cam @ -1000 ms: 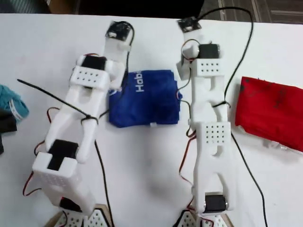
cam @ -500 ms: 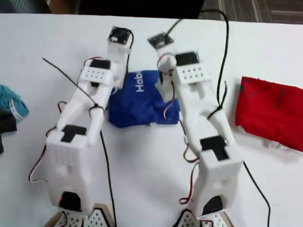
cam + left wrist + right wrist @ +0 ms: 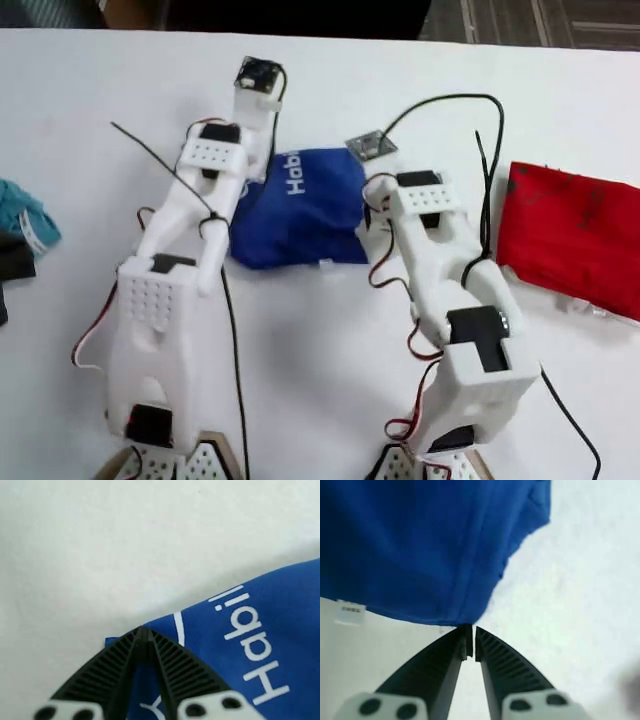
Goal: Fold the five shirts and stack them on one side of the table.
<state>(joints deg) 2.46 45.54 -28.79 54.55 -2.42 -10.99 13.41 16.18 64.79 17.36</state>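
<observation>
- Folded blue cloth shirt (image 3: 300, 210) with white lettering lies flat on the white table (image 3: 320, 340), between my two arms. Its long axis runs across the table, from one arm towards the other.
- Left gripper (image 3: 143, 632): jaws pressed together, tips over the shirt's far corner on the left arm's side. I cannot tell whether cloth is caught between them.
- Right gripper (image 3: 469, 630): jaws all but closed, only a hairline slit. The tips are just at the near corner on the right arm's side, and nothing is visibly pinched.
- The grippers therefore sit at diagonally opposite corners.
- Folded red cloth shirt (image 3: 575, 240) lies well apart, towards the right side. I judge that to be the stack, so the blue one must travel rightwards. The right arm (image 3: 440, 260) is the nearer.
- Change over the last second: the right arm has drawn back from full stretch and swung in beside the shirt's right edge.
- The left arm (image 3: 190, 210) has barely shifted at the wrist.
- The blue shirt's right edge now sits further in and its outline is rounder. The red shirt is unmoved.
</observation>
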